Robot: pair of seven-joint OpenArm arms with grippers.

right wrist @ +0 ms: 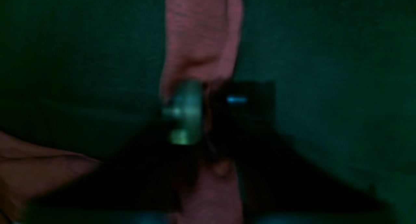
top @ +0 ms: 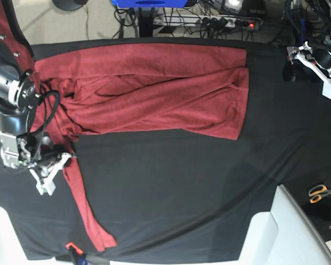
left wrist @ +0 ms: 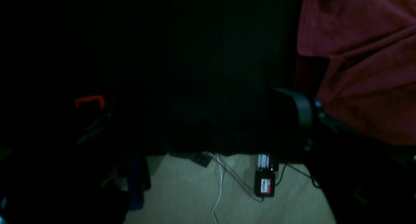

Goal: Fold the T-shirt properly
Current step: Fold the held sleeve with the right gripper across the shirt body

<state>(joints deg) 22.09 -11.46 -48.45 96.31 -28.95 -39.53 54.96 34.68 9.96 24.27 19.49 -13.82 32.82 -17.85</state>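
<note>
The maroon T-shirt (top: 154, 88) lies spread over the far half of the black table cloth (top: 182, 187), with wrinkles near its left side. One long sleeve (top: 83, 204) trails toward the front edge. My right gripper (top: 59, 163) is at the top of that sleeve, at the table's left. In the right wrist view the right gripper (right wrist: 206, 110) is shut on a strip of sleeve fabric (right wrist: 201, 32) that passes between its fingers. My left gripper (top: 318, 70) hangs open and empty at the far right, clear of the shirt. The dark left wrist view shows a shirt edge (left wrist: 360, 55).
Orange-handled scissors (top: 320, 192) lie at the right edge. White panels (top: 287, 232) stand at the front right and front left corners. A power strip and cables (top: 220, 22) run behind the table. Past the table edge, the floor holds cables and a small device (left wrist: 265, 185).
</note>
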